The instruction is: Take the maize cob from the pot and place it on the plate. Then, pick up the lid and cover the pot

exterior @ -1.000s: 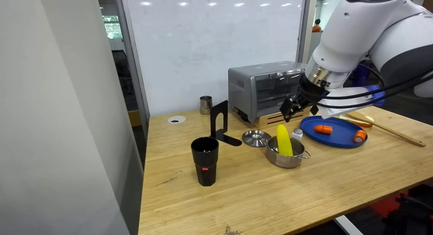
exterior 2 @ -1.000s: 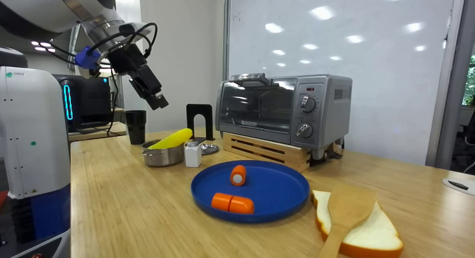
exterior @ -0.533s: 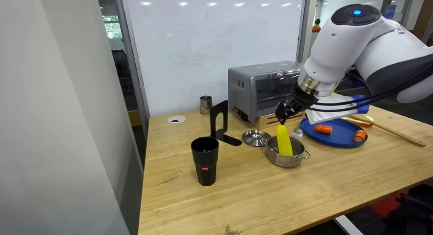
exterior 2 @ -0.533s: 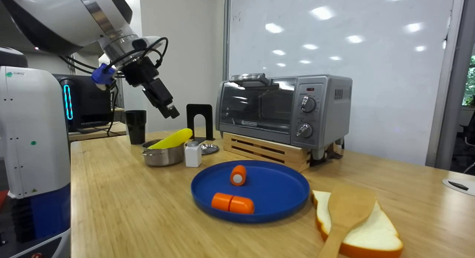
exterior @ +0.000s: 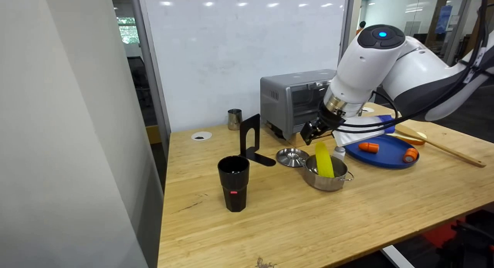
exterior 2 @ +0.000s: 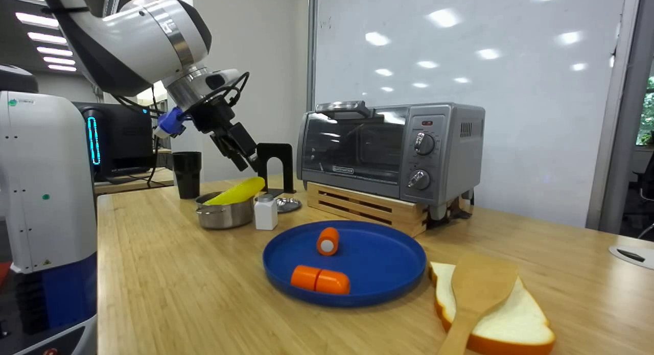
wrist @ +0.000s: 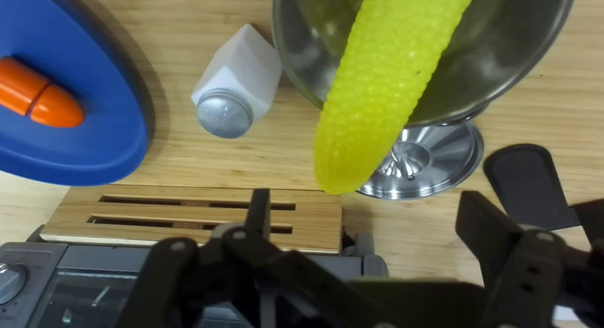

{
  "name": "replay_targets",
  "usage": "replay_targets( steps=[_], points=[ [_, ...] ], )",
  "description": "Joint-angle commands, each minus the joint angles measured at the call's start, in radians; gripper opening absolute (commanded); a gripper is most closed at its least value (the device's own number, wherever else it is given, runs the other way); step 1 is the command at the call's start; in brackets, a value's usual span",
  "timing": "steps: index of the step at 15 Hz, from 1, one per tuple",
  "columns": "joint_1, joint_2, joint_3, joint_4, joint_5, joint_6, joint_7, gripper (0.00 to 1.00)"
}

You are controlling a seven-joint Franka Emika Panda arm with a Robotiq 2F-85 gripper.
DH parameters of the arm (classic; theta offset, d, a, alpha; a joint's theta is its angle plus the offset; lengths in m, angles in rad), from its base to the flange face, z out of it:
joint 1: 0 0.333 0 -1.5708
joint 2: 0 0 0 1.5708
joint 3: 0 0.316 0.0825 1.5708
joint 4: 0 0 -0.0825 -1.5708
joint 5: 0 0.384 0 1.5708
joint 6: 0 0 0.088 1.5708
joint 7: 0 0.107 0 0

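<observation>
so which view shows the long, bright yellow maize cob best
The wrist view: the cob looks largest there and its bumpy texture is clear, though the frame crops one end. Both exterior views show it smaller, leaning out of the round, shiny steel pot.

Table: pale wood, and it's busy!
Pot: upright, the lid flat just beside it.
Shaker: standing between pot and plate.
Bread: one slice, just beside the plate.
Cup: black, upright, bookend near it.
Jug: steel, well apart from the cup.
Rack: wooden, low, near the plate.
</observation>
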Motion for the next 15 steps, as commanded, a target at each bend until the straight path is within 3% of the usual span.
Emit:
replay_targets(
  steps=[1, 15],
  points=[
    [0.005, 0.078, -0.007, 0.060, -0.093, 0.021, 0.059, 1.00],
    [0.014, 0.085, -0.009, 0.036, -0.121, 0.011, 0.149, 1.00]
  ],
)
